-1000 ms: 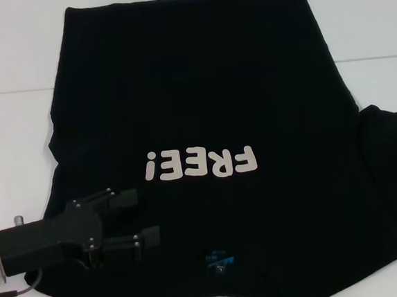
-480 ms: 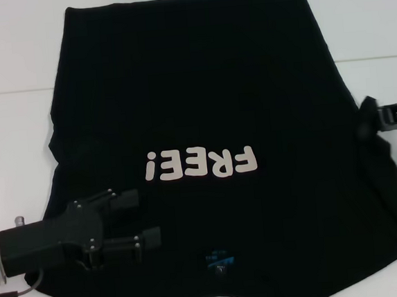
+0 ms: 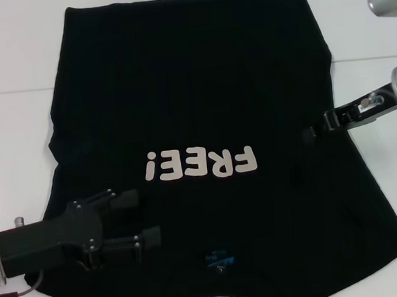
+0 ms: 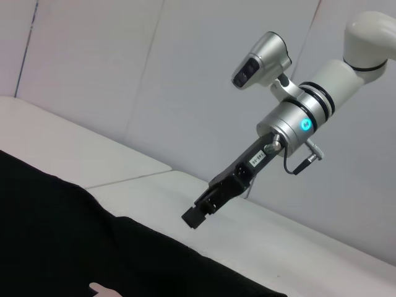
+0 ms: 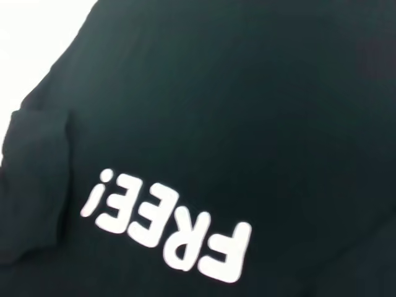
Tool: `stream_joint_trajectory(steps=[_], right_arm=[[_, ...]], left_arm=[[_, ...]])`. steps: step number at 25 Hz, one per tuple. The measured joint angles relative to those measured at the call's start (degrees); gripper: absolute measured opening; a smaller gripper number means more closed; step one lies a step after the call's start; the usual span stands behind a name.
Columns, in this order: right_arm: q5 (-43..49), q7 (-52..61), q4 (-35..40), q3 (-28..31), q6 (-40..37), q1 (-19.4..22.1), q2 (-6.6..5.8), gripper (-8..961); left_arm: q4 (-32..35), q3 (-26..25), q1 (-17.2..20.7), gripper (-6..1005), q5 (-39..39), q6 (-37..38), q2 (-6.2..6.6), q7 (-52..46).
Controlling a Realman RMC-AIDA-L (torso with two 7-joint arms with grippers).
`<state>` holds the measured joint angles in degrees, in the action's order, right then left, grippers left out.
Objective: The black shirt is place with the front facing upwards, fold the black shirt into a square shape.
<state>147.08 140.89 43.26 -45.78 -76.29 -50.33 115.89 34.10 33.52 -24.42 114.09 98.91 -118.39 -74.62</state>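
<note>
Lying flat on the white desk (image 3: pixel 10 137), the large black cotton T-shirt (image 3: pixel 201 99) faces up, its white block "FREE!" print (image 3: pixel 201 163) reading upside down from the head camera and its collar nearest the robot, so the body is spread out ready for folding. Both sleeves look already turned in, judging by the shirt's straight side edges and a doubled flap of cloth seen from the right wrist.

At the shirt's right edge, beside the print, the right gripper (image 3: pixel 310 132) hangs low over the cloth on its silver-and-white arm; whether its jaws are spread or pinching cloth I cannot tell.

Over the near left shoulder, the black left gripper (image 3: pixel 141 217) rests with jaws spread apart and nothing between them, probably placed to take that corner.

Near the collar sits the small blue neck label (image 3: pixel 219 259).
</note>
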Motion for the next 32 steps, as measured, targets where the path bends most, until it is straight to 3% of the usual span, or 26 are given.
stream_joint_trajectory(steps=[2,6,9,12,16,19,23,26,32], right_arm=[[-0.59,-0.27,-0.19,0.15,0.12,0.1,0.25,47],[-5.19,-2.75,-0.24,0.74,-0.03,1.96,-0.1,211],[-12.46,-10.19,-1.07,2.08,-1.99,4.95,-0.93,333],[-21.44,-25.23,-3.1,2.84,-6.63,9.21,-1.62,455],[-27.9,-45.18,-3.81,2.88,-9.83,15.44,-0.33,708],[-29.67,-54.55,-3.64,2.94,-9.91,18.88,1.39,760],[-29.42,-58.3,-3.81,2.74,-9.54,20.09,2.63,794],[-29.06,-59.09,-4.5,2.42,-9.42,20.21,2.85,794],[-28.92,-60.66,-6.1,2.34,-8.98,20.04,2.91,794]], left_arm=[[0.0,-0.06,0.13,941,-0.2,-0.08,-0.04,0.0],[-0.04,-0.64,0.18,940,-0.29,-0.03,-0.05,-0.82],[0.2,-2.37,0.16,939,-0.34,0.34,0.43,-7.85],[0.44,-3.39,-0.21,938,0.06,0.44,3.03,-20.15],[0.91,-3.34,-0.54,937,2.15,0.44,7.08,-35.71],[4.72,-3.33,-0.55,936,6.92,0.52,8.29,-45.62],[11.9,-3.41,-1.29,935,18.04,-0.23,8.54,-58.94],[13.51,-3.43,-2.37,934,23.52,-0.52,8.59,-65.02],[13.39,-3.32,-4.1,933,31.03,-3.48,7.93,-67.35]])
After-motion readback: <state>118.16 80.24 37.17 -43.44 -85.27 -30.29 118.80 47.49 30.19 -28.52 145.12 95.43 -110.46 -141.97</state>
